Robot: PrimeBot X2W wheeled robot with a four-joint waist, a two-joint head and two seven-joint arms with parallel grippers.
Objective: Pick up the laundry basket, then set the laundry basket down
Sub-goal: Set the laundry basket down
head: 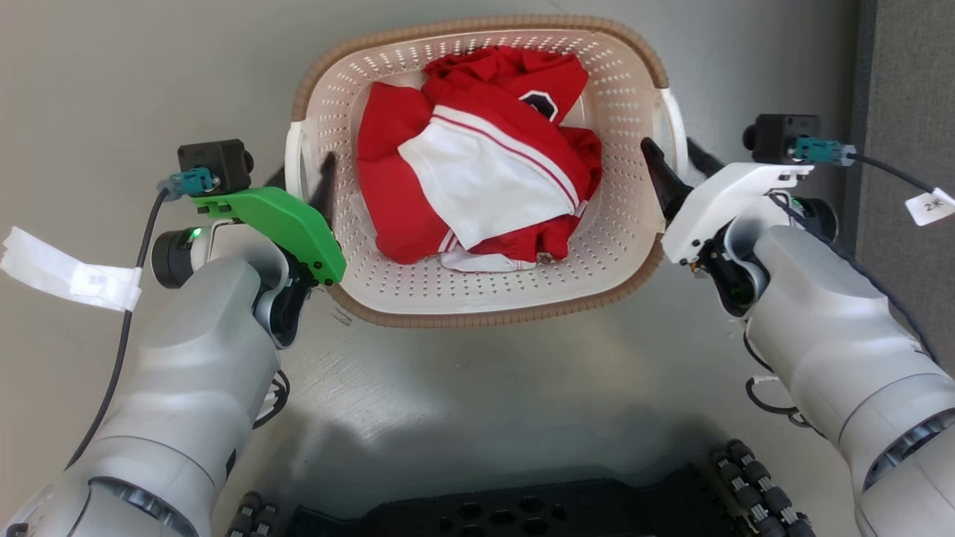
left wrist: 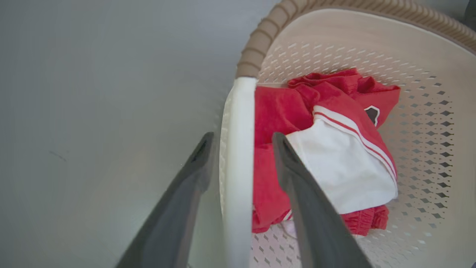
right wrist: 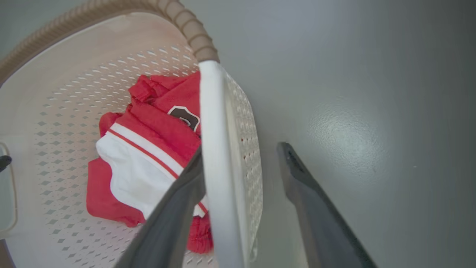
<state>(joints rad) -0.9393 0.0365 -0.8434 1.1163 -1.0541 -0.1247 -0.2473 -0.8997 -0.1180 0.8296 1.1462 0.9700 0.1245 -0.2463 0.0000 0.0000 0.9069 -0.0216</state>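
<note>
Keep opening the left pincer (left wrist: pixel 241 137), straddling the white left handle (left wrist: pixel 238 111), to release that bar; keep the laundry basket (head: pixel 448 317), sitting on the grey floor (head: pixel 112 74) with red-and-white clothes (head: pixel 477 171) inside, level; keep opening the right pincer (right wrist: pixel 241 149), likewise astride the right handle (right wrist: pixel 212 111), at the same moment, then withdraw both evenly to avoid tipping.

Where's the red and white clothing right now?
In the head view the clothing lies crumpled inside the basket, upper centre, between the left claw and the right claw, which straddle its sides.
</note>
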